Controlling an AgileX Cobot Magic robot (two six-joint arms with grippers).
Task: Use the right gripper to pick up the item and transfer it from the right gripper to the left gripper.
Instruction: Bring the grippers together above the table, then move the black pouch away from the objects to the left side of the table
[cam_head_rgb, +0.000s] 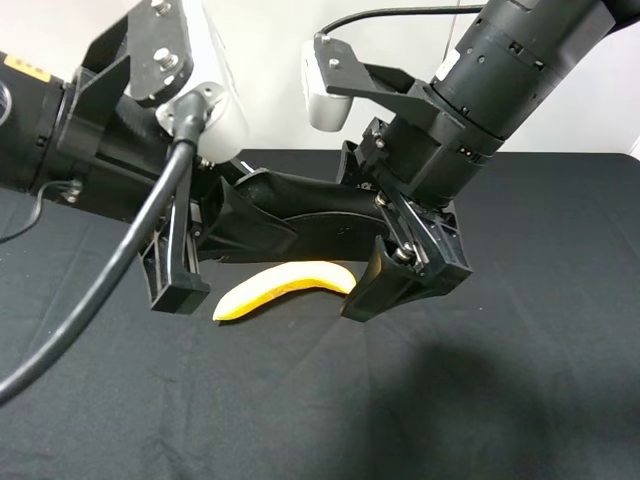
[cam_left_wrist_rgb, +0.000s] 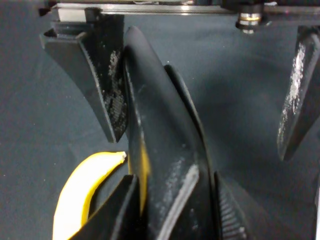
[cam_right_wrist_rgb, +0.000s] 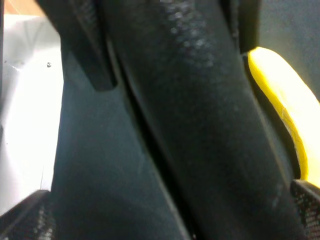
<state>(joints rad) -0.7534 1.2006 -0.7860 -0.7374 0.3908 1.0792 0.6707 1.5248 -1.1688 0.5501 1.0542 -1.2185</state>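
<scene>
The item, a long black case (cam_head_rgb: 310, 215), hangs in the air above the table. My right gripper (cam_head_rgb: 385, 225) is open around its right end; the right wrist view shows the case (cam_right_wrist_rgb: 210, 140) between the right gripper's (cam_right_wrist_rgb: 172, 65) fingers. My left gripper (cam_head_rgb: 205, 240) is shut on the case's left end. In the left wrist view the case (cam_left_wrist_rgb: 160, 150) lies close against one finger (cam_left_wrist_rgb: 102, 90) of the right gripper, with the other finger (cam_left_wrist_rgb: 297, 105) well apart from it.
A yellow banana (cam_head_rgb: 285, 285) lies on the black cloth table (cam_head_rgb: 520, 400) right under the held case; it also shows in the left wrist view (cam_left_wrist_rgb: 75, 200) and the right wrist view (cam_right_wrist_rgb: 285, 110). A white wall stands behind the table.
</scene>
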